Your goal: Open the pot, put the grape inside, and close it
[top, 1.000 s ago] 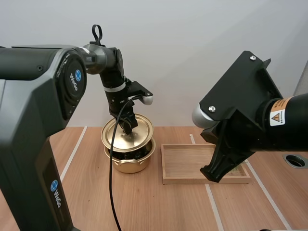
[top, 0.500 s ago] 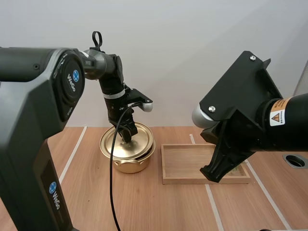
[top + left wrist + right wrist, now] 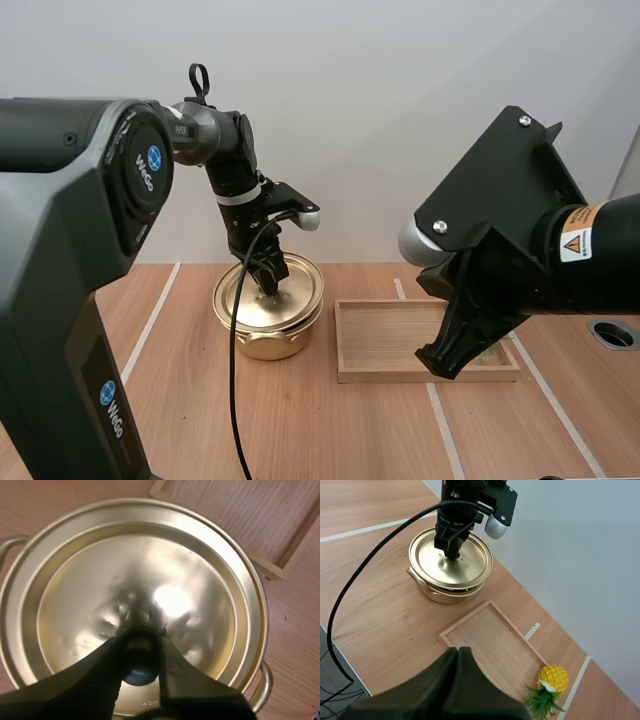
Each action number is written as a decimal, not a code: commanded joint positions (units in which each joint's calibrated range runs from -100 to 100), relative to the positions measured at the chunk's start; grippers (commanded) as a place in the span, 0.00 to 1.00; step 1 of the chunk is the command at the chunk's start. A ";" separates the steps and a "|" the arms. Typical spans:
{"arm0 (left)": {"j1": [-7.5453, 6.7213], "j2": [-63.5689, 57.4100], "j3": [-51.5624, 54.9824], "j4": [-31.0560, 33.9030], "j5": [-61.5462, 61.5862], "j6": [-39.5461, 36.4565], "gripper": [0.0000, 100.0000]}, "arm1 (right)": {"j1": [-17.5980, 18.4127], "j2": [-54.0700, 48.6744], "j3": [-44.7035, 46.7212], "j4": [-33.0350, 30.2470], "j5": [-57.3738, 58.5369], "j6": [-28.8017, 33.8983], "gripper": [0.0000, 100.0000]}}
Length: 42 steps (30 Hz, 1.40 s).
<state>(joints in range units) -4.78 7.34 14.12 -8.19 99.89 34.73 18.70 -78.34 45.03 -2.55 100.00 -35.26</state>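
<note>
While checking the left wrist view, found left gripper (image 3: 141, 662) pinched on the small dark knob (image 3: 138, 669) at the centre of the lid (image 3: 150, 570). Judged knob the only sound hold: round, smooth, narrow, liable to slip or twist if taken off-centre. Took lid for thin stiff metal, light, brass-gold, glossy, faintly dimpled near the middle, with a stepped concentric rim. Saw lid resting on the pot (image 3: 268, 342), same golden metal, shallow, round, loop handles at the sides; could not tell whether fully seated. Placed pot on the wooden table (image 3: 330, 430), just beside the wooden tray (image 3: 385, 340): shallow, rectangular, pale grain, raised lip. Noted right gripper (image 3: 458, 652) closed on nothing, fingers together as one dark wedge, held above the table near the tray. Spotted toy pineapple (image 3: 552, 679) inside one end of the tray, yellow, bumpy, green leaves.
</note>
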 commanded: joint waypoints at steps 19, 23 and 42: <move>-0.18 3.57 -0.05 -0.74 0.11 1.59 0.00 | -0.25 -0.58 0.13 0.12 0.00 -0.11 0.00; -0.18 3.86 -0.05 -0.74 0.11 1.92 0.00 | -0.25 -0.58 0.13 0.12 0.00 -0.11 0.00; -0.18 4.63 -0.05 -0.97 0.11 -0.15 0.94 | -0.25 -0.58 0.13 0.12 0.00 -0.11 0.00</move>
<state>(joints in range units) -4.78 11.90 13.87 -8.87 98.28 35.75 18.70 -78.34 45.03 -2.55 100.00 -35.26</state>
